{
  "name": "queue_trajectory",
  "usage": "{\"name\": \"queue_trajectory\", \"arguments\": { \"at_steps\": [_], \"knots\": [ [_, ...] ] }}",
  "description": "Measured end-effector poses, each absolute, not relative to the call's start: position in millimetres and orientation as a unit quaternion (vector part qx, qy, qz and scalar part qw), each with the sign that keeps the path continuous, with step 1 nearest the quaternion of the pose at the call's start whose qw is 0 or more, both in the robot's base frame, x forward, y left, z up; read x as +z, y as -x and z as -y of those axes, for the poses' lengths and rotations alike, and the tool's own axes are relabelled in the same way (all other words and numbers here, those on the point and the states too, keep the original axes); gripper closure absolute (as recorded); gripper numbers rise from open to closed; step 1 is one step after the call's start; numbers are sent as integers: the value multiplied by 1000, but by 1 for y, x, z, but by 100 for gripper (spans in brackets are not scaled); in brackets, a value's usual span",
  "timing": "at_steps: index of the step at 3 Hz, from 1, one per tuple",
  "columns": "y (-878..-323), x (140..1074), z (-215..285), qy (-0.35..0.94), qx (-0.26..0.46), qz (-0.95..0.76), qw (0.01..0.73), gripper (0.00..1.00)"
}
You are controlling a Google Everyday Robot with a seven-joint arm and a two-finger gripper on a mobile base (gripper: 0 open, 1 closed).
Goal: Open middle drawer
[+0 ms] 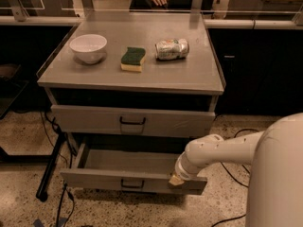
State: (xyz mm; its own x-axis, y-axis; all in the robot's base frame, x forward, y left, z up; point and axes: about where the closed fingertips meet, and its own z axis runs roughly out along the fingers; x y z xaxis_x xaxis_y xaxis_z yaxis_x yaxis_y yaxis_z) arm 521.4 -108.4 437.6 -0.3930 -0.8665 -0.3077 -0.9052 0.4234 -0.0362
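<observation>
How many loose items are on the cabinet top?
3: a white bowl at the left, a sponge in the middle, a crushed can lying at the right. None look hidden. The end effector is at the middle drawer's front edge, right side.

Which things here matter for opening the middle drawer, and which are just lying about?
Job:
- middle drawer, pulled out
- gripper, at the right part of that drawer's front

Lying about:
- white bowl, sponge and can lying on its side, all on the cabinet top
- upper drawer, closed
</observation>
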Motion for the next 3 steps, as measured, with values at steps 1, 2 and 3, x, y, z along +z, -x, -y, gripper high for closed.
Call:
{"name": "queue_trajectory", "arguments": {
  "at_steps": [1, 2, 3],
  "knots": [
    [-521, 438, 108, 533, 69, -832, 141, 74],
    [-521, 438, 108, 533, 69, -832, 141, 49],
    [-521, 438, 108, 533, 69, -832, 141, 26]
  ]
}}
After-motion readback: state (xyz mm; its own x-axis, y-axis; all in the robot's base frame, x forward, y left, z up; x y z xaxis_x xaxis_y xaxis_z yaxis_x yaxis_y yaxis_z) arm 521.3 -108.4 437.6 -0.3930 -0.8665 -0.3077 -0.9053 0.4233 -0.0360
